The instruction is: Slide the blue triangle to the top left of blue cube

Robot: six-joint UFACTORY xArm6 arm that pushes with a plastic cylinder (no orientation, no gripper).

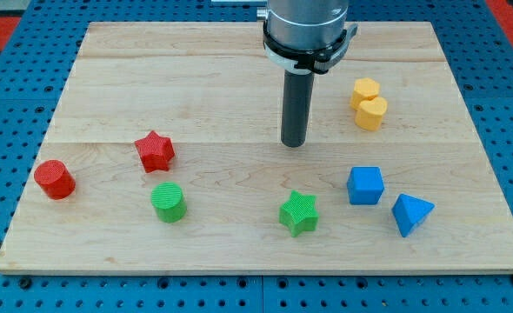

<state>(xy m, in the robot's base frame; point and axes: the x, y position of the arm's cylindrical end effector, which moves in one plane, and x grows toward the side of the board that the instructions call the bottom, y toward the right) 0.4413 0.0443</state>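
Observation:
The blue triangle [410,213] lies near the board's bottom right. The blue cube [365,185] sits just to its upper left, a small gap between them. My tip [293,143] rests on the board near the middle, well to the upper left of the blue cube and apart from every block.
A wooden board [196,78] holds a green star [299,213] below the tip, a green cylinder [168,203], a red star [155,151], a red cylinder [55,179] at the left, and two yellow blocks [369,103] at the upper right.

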